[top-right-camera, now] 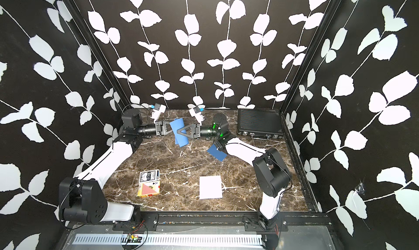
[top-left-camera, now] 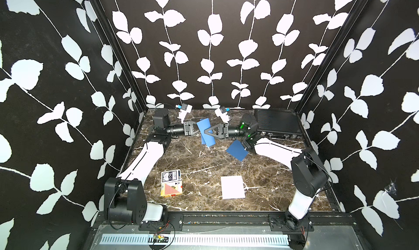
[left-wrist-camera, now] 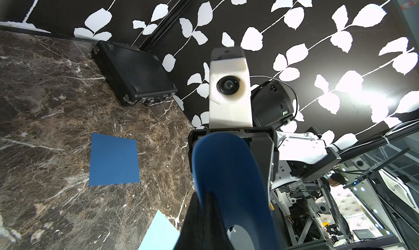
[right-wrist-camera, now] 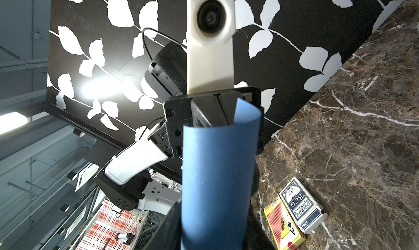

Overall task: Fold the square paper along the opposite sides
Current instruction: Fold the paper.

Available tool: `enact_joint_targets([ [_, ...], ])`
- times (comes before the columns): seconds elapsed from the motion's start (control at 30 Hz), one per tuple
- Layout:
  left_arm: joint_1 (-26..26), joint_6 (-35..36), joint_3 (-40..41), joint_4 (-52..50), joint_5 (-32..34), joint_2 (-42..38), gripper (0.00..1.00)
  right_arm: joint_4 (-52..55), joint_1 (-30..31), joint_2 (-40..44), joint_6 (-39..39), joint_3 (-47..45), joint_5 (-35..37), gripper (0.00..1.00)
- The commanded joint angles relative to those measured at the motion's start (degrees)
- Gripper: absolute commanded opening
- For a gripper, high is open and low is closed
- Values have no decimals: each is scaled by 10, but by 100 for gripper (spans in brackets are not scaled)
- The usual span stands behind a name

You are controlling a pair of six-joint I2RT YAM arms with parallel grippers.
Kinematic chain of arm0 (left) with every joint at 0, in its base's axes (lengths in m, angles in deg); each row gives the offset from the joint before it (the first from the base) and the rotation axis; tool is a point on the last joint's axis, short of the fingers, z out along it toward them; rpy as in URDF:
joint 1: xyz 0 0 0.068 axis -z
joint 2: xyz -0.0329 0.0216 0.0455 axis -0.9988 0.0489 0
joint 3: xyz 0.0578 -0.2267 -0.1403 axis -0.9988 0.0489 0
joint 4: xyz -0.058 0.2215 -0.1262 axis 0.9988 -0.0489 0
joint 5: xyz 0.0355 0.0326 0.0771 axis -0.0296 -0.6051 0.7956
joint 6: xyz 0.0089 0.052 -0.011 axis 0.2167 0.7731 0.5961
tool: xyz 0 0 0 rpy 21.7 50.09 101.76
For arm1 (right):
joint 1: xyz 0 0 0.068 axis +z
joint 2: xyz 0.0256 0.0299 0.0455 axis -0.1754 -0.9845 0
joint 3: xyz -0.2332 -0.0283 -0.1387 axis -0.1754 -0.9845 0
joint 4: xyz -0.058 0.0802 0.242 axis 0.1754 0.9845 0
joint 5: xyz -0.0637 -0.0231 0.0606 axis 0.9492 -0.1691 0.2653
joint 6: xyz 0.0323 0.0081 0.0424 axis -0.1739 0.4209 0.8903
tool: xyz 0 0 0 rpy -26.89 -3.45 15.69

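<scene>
Cards (top-left-camera: pixel 171 188) lie by the surface's (top-left-camera: pixel 204 169) near edge; the paper (top-left-camera: pixel 204 124) hangs curled near the far edge, pinched in the closed left gripper (top-left-camera: pixel 198 130). I cannot tell whether the right gripper (top-left-camera: pixel 205 132) grips it; squeezing the loop off-line could crease it crooked.

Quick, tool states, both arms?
Left tool: closed on the blue paper edge.
Right tool: jaws either side of the curled paper; grip cannot be told.
</scene>
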Motion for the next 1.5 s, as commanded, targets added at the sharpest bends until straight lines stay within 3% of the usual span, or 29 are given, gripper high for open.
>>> enact_joint_targets([
  [0.0, 2, -2, 9, 18, -3, -20, 0, -27, 5, -8, -9, 32, 10, 38],
  [0.27, 2, 1, 12, 18, -4, -27, 0, 10, 5, -4, -37, 29, 29, 40],
  [0.6, 1, 1, 13, 18, -3, -28, 0, -1, 6, -5, -28, 29, 34, 28],
  [1.03, 3, -3, 15, 24, -3, -27, 0, -12, 8, -17, -20, 36, 42, 29],
  [1.47, 2, 0, 19, 18, -2, -27, 0, -14, 9, -16, -15, 36, 45, 20],
])
